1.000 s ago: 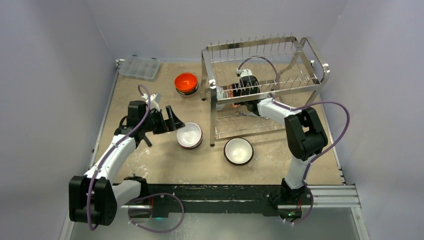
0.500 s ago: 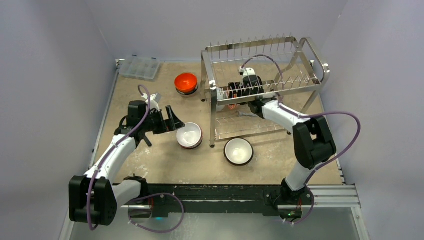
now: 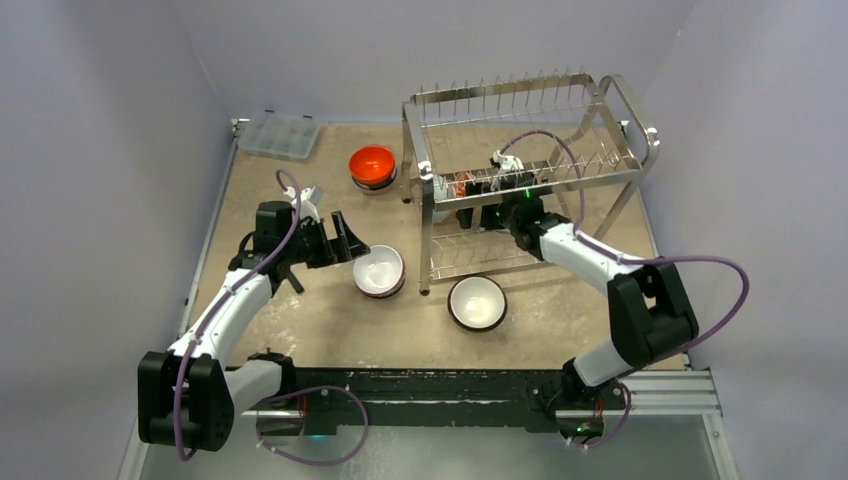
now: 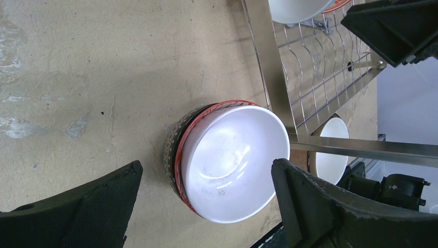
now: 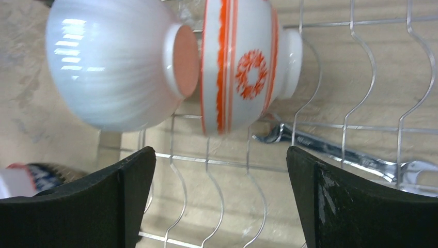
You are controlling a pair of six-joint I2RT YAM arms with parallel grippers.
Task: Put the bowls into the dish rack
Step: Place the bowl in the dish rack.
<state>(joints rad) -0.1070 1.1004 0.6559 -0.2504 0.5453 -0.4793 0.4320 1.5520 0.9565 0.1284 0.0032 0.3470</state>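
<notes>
On the table point(image 3: 330, 330), the rack point(image 4: 267, 62) holds two bowls point(image 5: 113, 67).

From above, I can't make out the racked bowls point(image 3: 458, 186) through the rack point(image 3: 424, 245) wires. Right wrist: a blurred corner bowl point(image 5: 18, 178) is half cut off.

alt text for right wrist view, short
A ribbed white bowl and a white bowl with orange-red bands stand on edge in the dish rack. The right end effector faces them, open and empty.
</notes>
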